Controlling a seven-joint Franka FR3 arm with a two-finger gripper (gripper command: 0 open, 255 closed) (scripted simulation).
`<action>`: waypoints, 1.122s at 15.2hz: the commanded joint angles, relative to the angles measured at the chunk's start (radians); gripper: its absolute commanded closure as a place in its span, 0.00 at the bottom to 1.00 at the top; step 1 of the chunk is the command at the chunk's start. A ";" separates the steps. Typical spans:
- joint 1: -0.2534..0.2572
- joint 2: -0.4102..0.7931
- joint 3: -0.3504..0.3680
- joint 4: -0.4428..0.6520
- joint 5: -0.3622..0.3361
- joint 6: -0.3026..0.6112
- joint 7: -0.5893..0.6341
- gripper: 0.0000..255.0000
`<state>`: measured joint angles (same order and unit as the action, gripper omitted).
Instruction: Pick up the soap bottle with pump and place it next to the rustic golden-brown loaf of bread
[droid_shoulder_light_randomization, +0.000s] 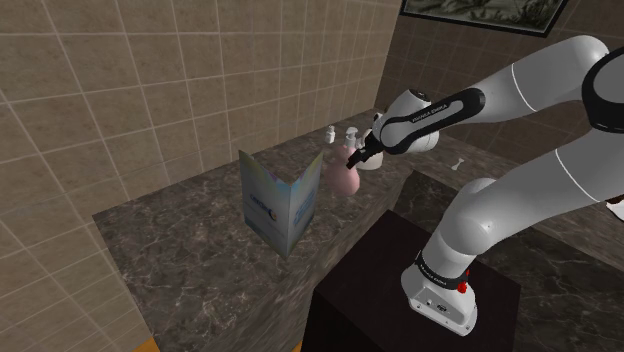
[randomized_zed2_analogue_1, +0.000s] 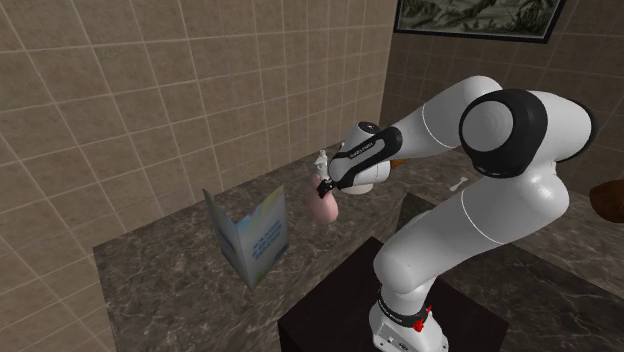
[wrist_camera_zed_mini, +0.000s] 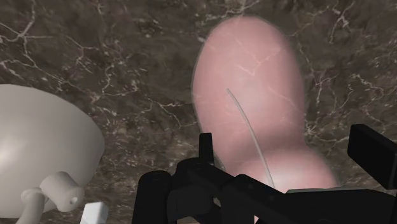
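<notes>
Pink and translucent, the soap bottle (droid_shoulder_light_randomization: 343, 180) stands upright on the dark marble counter (droid_shoulder_light_randomization: 180, 260), just above the middle of the shoulder view, and the gripper (droid_shoulder_light_randomization: 357, 155) sits right at its top. In the wrist view we look down the length of the bottle (wrist_camera_zed_mini: 248, 76), its dip tube showing through. A black shape that is part of the gripper lies between the two fingers. The gripper (wrist_camera_zed_mini: 262, 159) has its fingers spread, one on either side, and pink shows between that shape and one finger, so we judge nothing is clasped yet. The bottle's long axis runs nearly along the approach, so closing should catch the neck, not the belly. At the wrist view's lower left, close beside the pink bottle, stands a white pump bottle (wrist_camera_zed_mini: 44, 153), near enough to be knocked on the lift. A folded leaflet (droid_shoulder_light_randomization: 280, 205) stands upright to the lower left of the pink bottle in the shoulder view, also near.
</notes>
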<state>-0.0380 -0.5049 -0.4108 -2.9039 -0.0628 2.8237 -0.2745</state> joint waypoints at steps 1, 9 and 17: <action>0.001 0.002 -0.001 0.000 0.000 0.002 0.000 0.00; 0.001 0.001 -0.001 0.000 0.000 0.002 0.000 1.00; -0.018 -0.041 0.021 0.017 -0.010 -0.058 0.015 1.00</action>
<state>-0.0516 -0.5349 -0.3940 -2.8944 -0.0707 2.7828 -0.2624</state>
